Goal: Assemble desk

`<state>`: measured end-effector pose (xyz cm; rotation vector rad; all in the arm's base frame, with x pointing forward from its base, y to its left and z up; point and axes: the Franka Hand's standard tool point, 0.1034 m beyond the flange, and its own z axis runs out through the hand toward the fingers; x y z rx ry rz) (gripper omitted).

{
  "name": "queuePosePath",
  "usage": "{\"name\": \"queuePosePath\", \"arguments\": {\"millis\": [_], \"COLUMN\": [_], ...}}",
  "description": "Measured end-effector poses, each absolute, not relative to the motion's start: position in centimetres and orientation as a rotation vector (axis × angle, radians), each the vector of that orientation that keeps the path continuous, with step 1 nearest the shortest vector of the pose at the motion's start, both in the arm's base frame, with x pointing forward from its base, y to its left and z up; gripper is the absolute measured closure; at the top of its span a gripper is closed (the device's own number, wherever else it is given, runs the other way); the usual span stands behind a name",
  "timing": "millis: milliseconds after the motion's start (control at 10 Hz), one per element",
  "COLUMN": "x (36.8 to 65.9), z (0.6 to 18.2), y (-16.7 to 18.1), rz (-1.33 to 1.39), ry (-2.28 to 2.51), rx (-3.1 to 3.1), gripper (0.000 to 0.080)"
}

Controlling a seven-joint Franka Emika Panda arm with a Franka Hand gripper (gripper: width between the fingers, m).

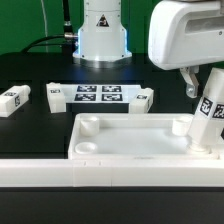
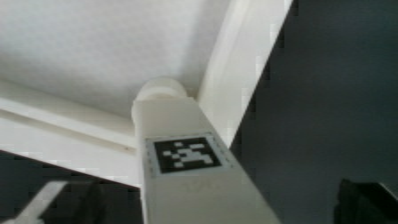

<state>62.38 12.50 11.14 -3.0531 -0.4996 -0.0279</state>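
Note:
The white rimmed tabletop [image 1: 135, 135] lies in front of me with its sockets facing up. One white tagged leg [image 1: 211, 112] stands slightly tilted in the corner socket at the exterior view's right. In the wrist view the leg [image 2: 183, 150] runs down to that socket [image 2: 160, 92] at the tabletop's corner [image 2: 80, 50]. My gripper [image 1: 203, 92] straddles the leg's upper part. In the wrist view the gripper [image 2: 205, 205] has a dark finger [image 2: 365, 200] on each side of the leg, with a gap to it, so it looks open. Three more legs [image 1: 12, 100], [image 1: 55, 95], [image 1: 146, 98] lie behind the tabletop.
The marker board [image 1: 100, 95] lies flat between the loose legs. A long white bar [image 1: 100, 172] spans the foreground. The robot's white base [image 1: 100, 35] stands at the back. The table surface is black.

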Motion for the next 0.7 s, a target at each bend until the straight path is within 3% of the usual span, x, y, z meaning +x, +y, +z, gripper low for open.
{"name": "queuePosePath", "arguments": {"millis": [100, 300, 700], "x": [62.36, 62.49, 62.58], "z": [11.14, 11.21, 11.17], "y": [12.58, 12.22, 11.64], "rz": [-0.028, -0.031, -0.031], "ry": [-0.5, -0.499, -0.488], "rx": [-3.052, -3.058, -3.064], "gripper": [0.0162, 0.0471, 0.0492]}}
